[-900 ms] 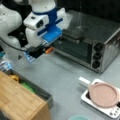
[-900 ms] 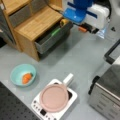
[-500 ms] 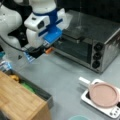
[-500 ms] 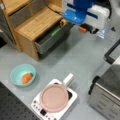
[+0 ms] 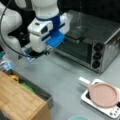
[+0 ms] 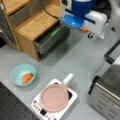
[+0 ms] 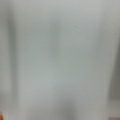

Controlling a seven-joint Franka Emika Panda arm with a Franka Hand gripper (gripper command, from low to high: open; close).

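Grey tabletop (image 5: pixel 65 75) fills both front views, and the blurred wrist view shows only that same grey surface, with a bit of orange fingertip visible at the bottom left corner. At a front view's left sits a wooden cabinet (image 6: pixel 35 25) with its dark drawer (image 6: pixel 51 37) pulled open and something green inside. Below it, near the left edge, a teal bowl (image 6: pixel 17 71) holds an orange item (image 6: pixel 26 78). At bottom centre a white cooker (image 6: pixel 72 100) carries a pan with a pink lid (image 6: pixel 53 97), its handle pointing up-right. Above, near the top, the white and blue gripper (image 6: pixel 91 35) hangs over the table just right of the drawer, with a small orange object (image 6: pixel 83 30) at it; whether the jaws are apart or closed can't be told. A toaster oven (image 6: pixel 105 92) stands at the right. In a front view the gripper (image 5: pixel 37 53) is left of centre, well above the table, in front of the oven (image 5: pixel 97 47), well apart from the lid (image 5: pixel 103 94).
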